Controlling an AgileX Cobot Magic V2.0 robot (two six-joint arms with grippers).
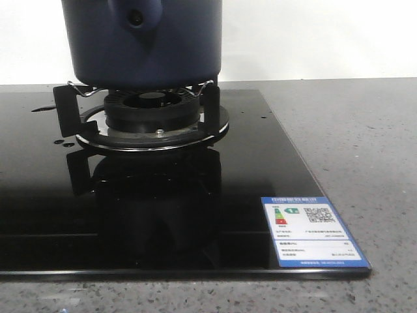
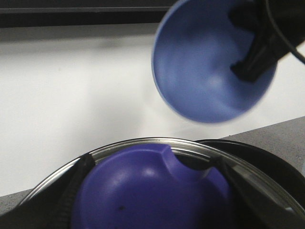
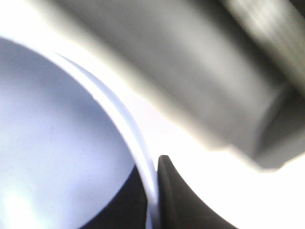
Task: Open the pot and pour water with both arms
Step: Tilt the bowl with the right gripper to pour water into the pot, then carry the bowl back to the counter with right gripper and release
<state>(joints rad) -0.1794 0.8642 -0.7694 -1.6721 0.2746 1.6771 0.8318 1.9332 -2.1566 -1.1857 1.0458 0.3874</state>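
Closest to my left wrist lens: a blue dome ringed by a steel rim, which I take for the pot's lid (image 2: 143,191). My left gripper (image 2: 152,162) has a dark finger against each side of the dome, clamped on it as far as I can judge.

Beyond it, well apart, a periwinkle bowl (image 2: 205,71) hangs tilted with its mouth towards that lens. My right gripper (image 3: 150,200) pinches its rim, one finger inside the wall and one outside. I cannot tell whether any water lies in the bowl.

Front view:
- The navy pot (image 1: 150,52) fills the upper centre of the frame, with its handle lug (image 1: 135,16) facing the camera. It sits on the pan supports of the burner (image 1: 153,111).
- Its mouth is cut off by the top edge, so neither the opening nor the bowl's line over it can be checked here.
- Black glass hob (image 1: 195,215) below, energy label (image 1: 311,231) lower right, grey speckled counter (image 1: 365,150) to the right.

Step in hand, by my reckoning: the pour. To do it well:
- Hold the lid wide of the pot's mouth and level.
- Bring the bowl's low lip over the middle of the pot before tipping further.
- Tip slowly. A thin rim held in a pinch may twist.
- Stay off the pot wall, as the supports give it a narrow seat.
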